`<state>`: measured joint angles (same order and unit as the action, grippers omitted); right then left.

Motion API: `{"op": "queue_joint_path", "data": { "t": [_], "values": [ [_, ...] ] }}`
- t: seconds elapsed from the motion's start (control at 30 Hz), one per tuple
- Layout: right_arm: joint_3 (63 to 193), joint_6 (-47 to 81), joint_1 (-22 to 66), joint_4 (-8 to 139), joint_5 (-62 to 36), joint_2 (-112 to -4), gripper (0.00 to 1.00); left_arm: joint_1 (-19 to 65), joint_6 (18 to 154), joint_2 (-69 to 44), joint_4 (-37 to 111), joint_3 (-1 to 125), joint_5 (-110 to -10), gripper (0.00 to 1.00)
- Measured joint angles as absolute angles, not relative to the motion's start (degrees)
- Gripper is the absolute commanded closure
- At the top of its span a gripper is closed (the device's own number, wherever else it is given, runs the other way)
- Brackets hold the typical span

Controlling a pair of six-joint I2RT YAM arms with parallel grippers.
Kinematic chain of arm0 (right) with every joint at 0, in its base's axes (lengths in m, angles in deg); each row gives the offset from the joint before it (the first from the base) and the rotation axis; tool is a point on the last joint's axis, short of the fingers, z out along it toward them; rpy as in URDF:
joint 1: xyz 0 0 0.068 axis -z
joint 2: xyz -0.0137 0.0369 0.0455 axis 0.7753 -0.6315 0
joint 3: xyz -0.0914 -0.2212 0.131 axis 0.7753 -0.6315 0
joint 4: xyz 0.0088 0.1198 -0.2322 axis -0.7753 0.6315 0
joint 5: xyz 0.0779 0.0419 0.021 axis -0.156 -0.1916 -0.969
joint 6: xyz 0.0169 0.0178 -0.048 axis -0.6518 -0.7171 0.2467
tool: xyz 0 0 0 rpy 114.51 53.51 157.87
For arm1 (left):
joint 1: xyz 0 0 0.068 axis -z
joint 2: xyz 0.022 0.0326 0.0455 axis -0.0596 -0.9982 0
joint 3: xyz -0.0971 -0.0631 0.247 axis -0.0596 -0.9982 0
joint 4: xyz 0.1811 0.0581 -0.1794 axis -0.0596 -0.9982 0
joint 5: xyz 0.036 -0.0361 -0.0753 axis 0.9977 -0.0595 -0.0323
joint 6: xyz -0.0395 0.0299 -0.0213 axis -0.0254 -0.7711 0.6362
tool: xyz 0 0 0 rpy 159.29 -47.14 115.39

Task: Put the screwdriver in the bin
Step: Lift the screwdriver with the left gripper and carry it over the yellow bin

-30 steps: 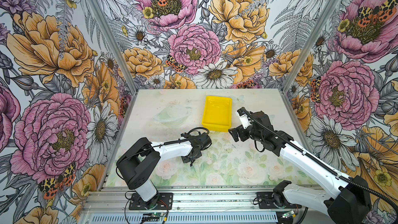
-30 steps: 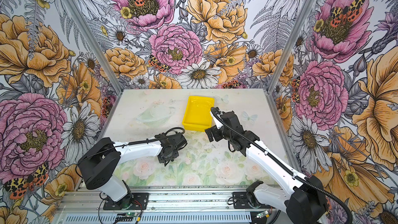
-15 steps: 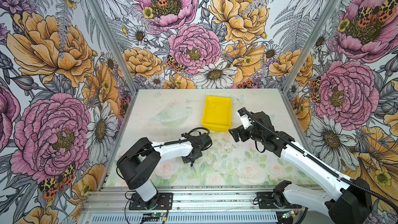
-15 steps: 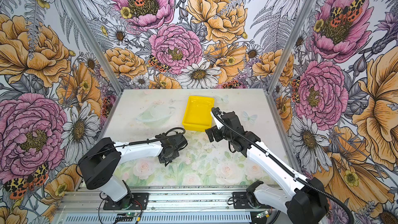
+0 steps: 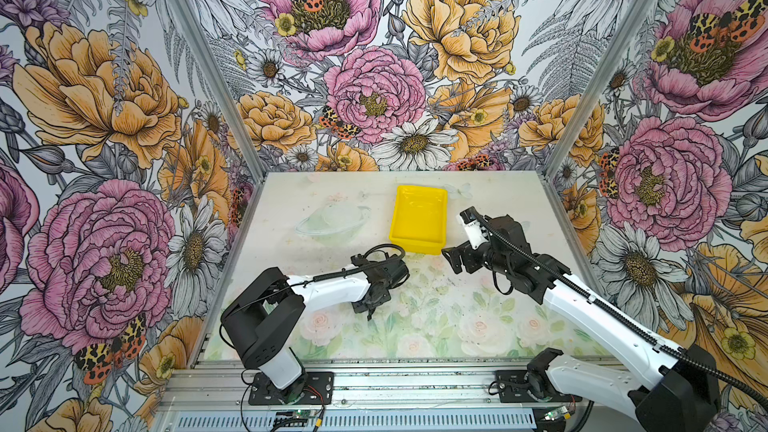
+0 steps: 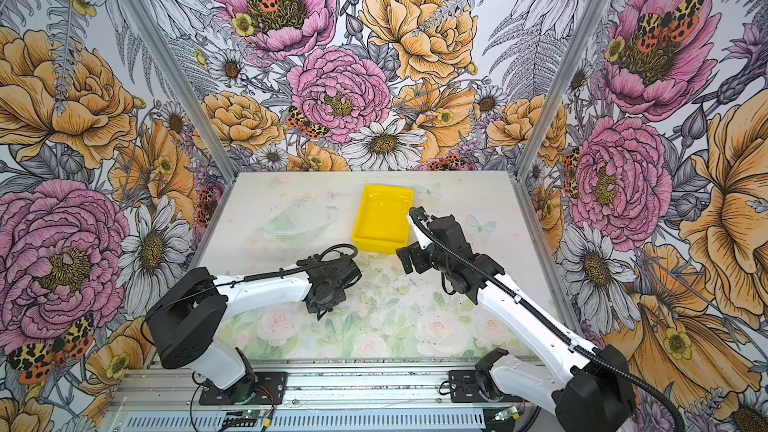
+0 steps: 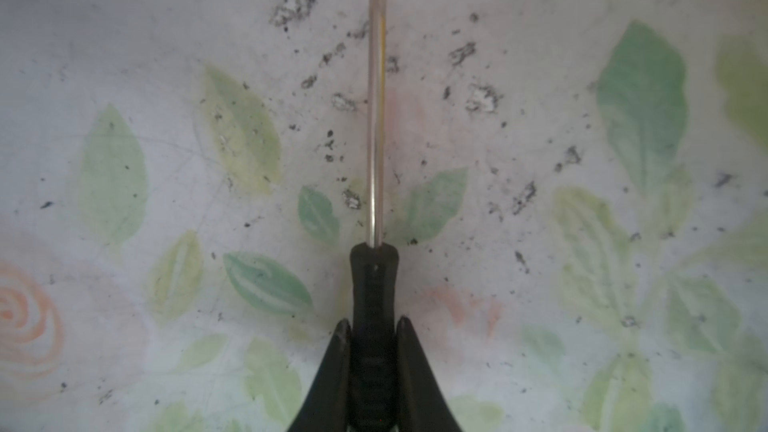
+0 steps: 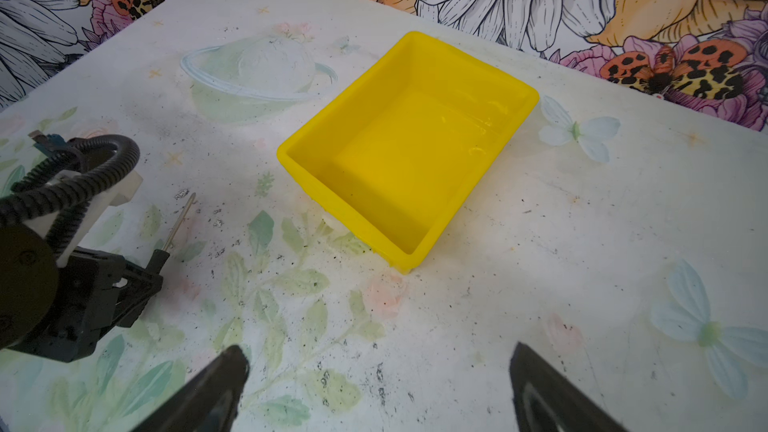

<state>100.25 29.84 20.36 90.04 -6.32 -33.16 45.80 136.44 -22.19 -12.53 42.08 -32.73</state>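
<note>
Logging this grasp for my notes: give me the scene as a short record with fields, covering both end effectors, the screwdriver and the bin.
left end effector: shut on the black handle of the screwdriver
screwdriver: shaft sticks out ahead of the grip; outside the bin
right end effector: open, empty, beside the bin
bin: yellow, empty, standing on the table
task state: screwdriver not yet in bin

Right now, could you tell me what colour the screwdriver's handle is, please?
The screwdriver handle is black, seen best in the left wrist view.
</note>
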Motion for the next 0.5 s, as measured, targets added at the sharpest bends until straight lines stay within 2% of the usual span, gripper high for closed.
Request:
{"op": "queue_joint_path", "data": {
  "t": [0.5],
  "values": [
    [100.25,29.67,20.36,90.04,-6.25,-31.87,0.01,43.52,127.57,-19.24,-12.5,53.38,-32.27,0.92]
  ]
}}
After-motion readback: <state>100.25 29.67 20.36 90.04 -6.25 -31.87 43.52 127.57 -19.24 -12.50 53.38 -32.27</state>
